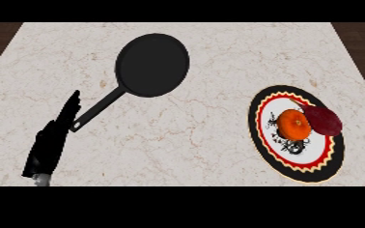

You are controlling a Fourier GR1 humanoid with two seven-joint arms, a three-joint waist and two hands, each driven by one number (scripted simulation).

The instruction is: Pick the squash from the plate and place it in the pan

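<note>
An orange squash (294, 123) lies on a round plate (285, 159) with a black rim and a red and white pattern, at the right of the counter. A dark red round thing (324, 120) lies at the plate's upper right, touching the squash's side. The black pan (152, 64) sits at the upper middle, its handle (100, 108) running down and left. My left hand (51, 137) stands at the lower left with straight fingers pointing up, beside the handle's end. My right hand does not show.
The marble counter (200, 140) spreads between pan and plate. Its far corners meet dark floor at the upper left and upper right.
</note>
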